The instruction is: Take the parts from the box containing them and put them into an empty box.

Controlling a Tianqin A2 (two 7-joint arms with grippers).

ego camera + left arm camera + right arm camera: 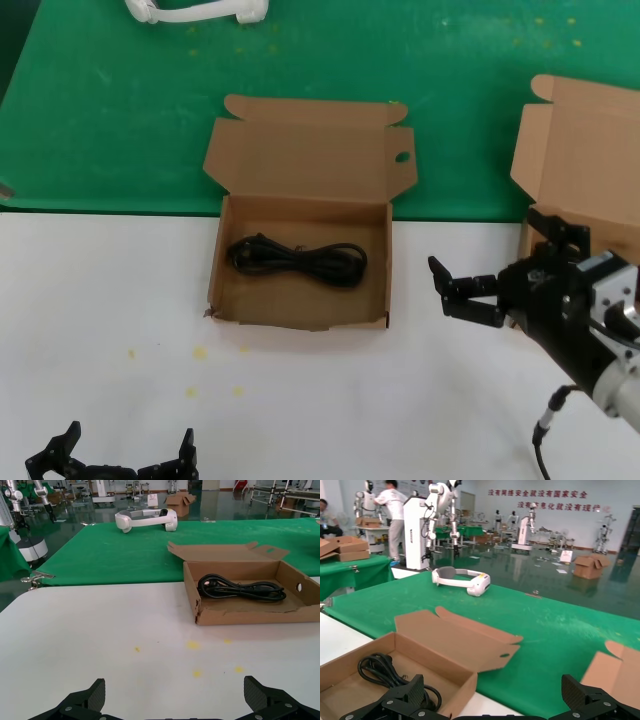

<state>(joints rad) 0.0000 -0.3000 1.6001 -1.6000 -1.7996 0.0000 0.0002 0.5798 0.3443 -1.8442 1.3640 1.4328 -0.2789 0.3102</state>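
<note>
Right gripper (pixel 446 290) spread open, empty, between boxes | cord (pixel 297 258) lay crosswise in holed box (pixel 300 312) | left gripper (pixel 112 459) open, low | headset (pixel 198 11) behind.

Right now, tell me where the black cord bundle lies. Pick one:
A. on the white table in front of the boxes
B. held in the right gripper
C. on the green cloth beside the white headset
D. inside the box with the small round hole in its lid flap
D: the black cord bundle lies flat on the floor of the holed-flap box, while the right gripper is open beside that box, holding nothing.
</note>
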